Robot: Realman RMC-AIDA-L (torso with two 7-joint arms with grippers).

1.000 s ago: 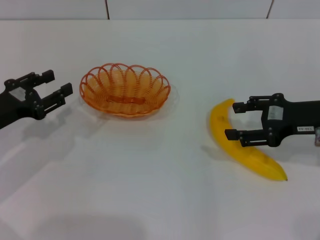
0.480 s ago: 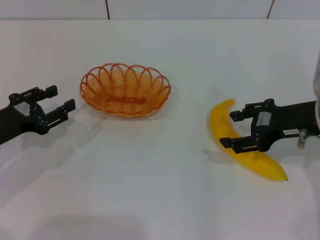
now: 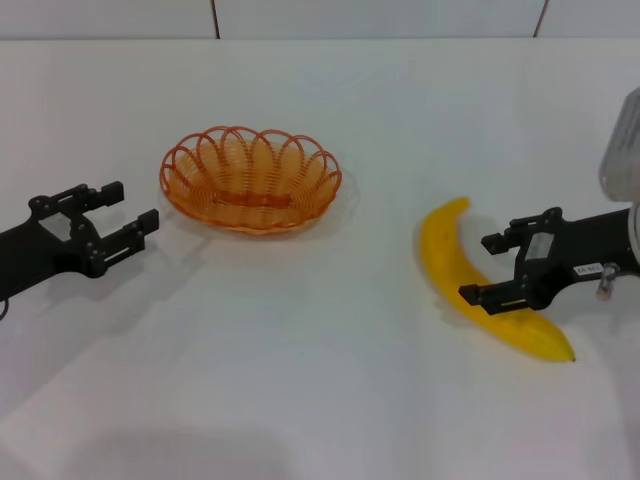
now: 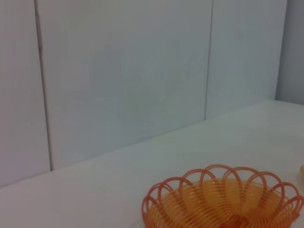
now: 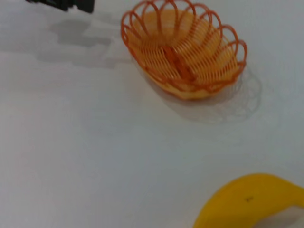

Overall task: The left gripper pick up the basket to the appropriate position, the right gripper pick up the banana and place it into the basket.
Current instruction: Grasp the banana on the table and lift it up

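Note:
The orange wire basket (image 3: 250, 180) sits upright on the white table, left of centre. My left gripper (image 3: 132, 205) is open and empty, just left of the basket's rim and apart from it. The yellow banana (image 3: 441, 243) lies on the table at the right. My right gripper (image 3: 479, 268) is open, one finger above the banana's middle, the other to the right of it. The left wrist view shows the basket (image 4: 223, 202) close ahead. The right wrist view shows the banana (image 5: 247, 202) near, the basket (image 5: 183, 47) beyond it, and the left gripper (image 5: 61, 4) at the edge.
The white table (image 3: 300, 380) stretches bare in front of the basket and the banana. A white tiled wall (image 4: 123, 71) stands behind the table's back edge.
My left gripper has moved nearer the front and a little right, closer to the basket's side. My right gripper has dropped lower along the banana, toward its near end. Basket and banana have not moved.

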